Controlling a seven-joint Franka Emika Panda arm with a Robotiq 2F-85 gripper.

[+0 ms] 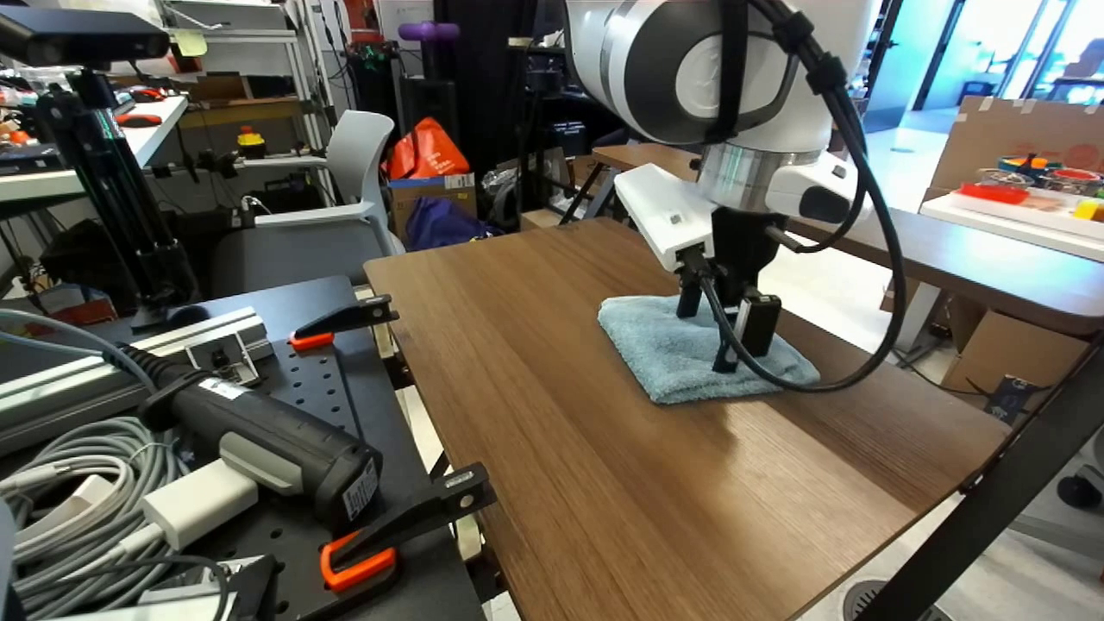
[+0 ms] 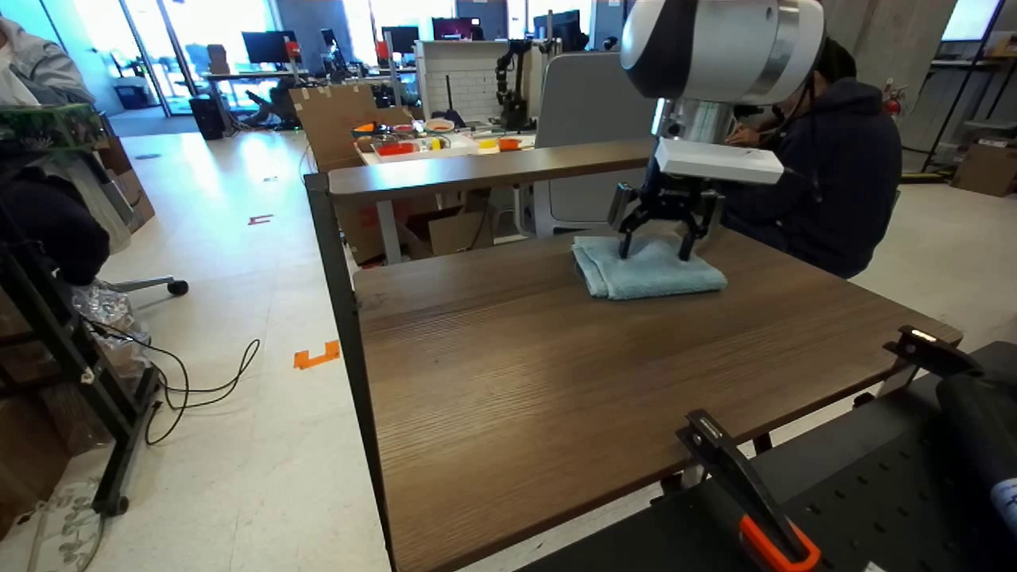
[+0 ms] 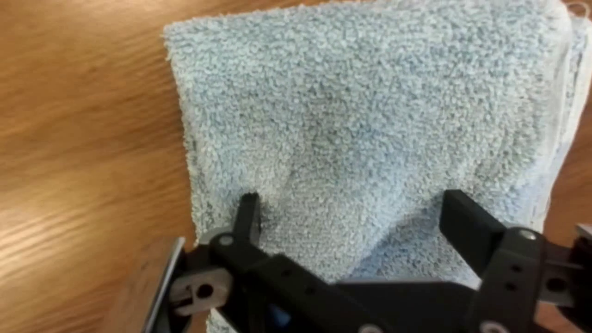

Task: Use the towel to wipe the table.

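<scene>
Towel (image 3: 365,115) is folded into a thick pad and lies flat on the tabletop (image 1: 552,414), close to the edge opposite the clamped one and nearer the corner that's away from the black post (image 2: 340,306). The gripper (image 2: 655,253) points down at it with its fingers (image 3: 469,226) spread wide, tips apparently resting on the cloth. Nothing's pinched that I can see, the fabric between them just looks a bit rippled.

My guess: the fold is there so the fingers have some padding to lean on, and the wide stance spreads the push if the plan is to drag the thing instead of grabbing it. If it's a grab, those fingers need to come together and bunch the top layers first. That spot makes sense to me either way, since most of the tabletop lies between there and the clamped edge, so long strokes have room.

The two clamps (image 1: 414,517) reach over the edge by the black board (image 2: 862,461), presumably to stop any creeping under the rubbing. I'd watch the black cable (image 1: 898,285), which loops low beside the gripper. Can't tell if it touches the towel, but it could snag.
</scene>
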